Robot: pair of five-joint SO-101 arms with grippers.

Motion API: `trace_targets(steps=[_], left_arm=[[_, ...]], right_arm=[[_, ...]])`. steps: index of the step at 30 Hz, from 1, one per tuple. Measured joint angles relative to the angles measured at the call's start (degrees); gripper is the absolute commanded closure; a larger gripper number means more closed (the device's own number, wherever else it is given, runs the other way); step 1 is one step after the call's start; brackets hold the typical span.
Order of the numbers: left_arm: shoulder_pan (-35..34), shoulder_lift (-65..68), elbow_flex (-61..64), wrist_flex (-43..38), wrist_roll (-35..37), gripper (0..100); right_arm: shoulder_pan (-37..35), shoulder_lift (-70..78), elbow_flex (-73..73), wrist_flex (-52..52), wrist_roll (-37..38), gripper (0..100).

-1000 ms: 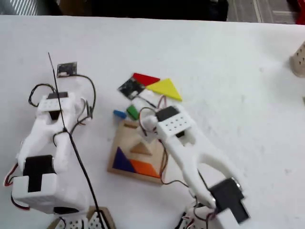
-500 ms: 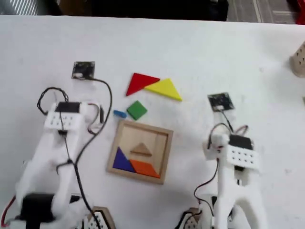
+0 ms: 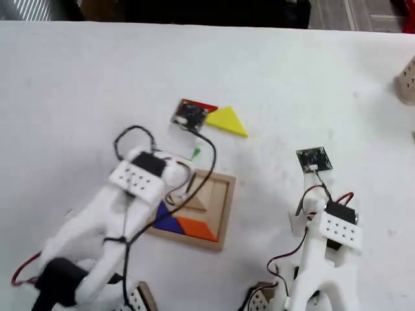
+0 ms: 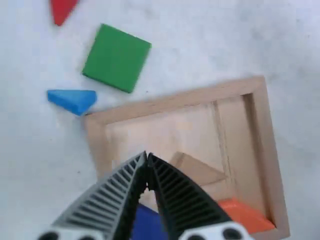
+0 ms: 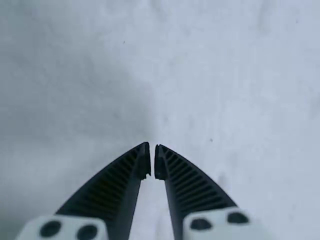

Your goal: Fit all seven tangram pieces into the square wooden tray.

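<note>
1. Square wooden tray (image 4: 175,101): pale tan wood, unpainted, faint grain.
2. Pieces in the tray: dark blue triangle (image 3: 167,223); orange piece (image 4: 242,215); plain wooden triangle (image 4: 197,170), same tan as the tray.
3. Pieces on the table: green square (image 4: 116,58); small light-blue triangle (image 4: 72,99); red triangle (image 4: 61,10); yellow triangle (image 3: 227,120).
4. Left gripper (image 4: 147,165) and right gripper (image 5: 152,162): black fingers with a ribbed pattern, white bases.
5. Left arm (image 3: 97,220) and right arm (image 3: 324,272): white shells, black motor blocks.
6. Table (image 3: 292,71): white, lightly speckled.
</note>
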Motion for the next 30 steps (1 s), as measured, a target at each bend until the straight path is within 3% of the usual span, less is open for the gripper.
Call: trace_targets(steps=[5, 12, 23, 30], left_arm=[[5.6, 10.8, -5.1, -0.1, -0.1, 98], [6.2, 20.5, -10.2, -3.4, 0.0, 98], [6.8, 20.5, -7.4, -0.6, -0.1, 98], [12.3, 13.1, -1.4, -0.4, -0.2, 98]], right_arm=[[0.0, 0.0, 0.0, 0.0, 0.0, 98.1], [0.0, 0.0, 0.0, -1.1, 0.0, 98.1], [0.0, 0.0, 0.0, -1.1, 0.0, 98.1], [0.0, 0.0, 0.0, -1.1, 0.0, 98.1]])
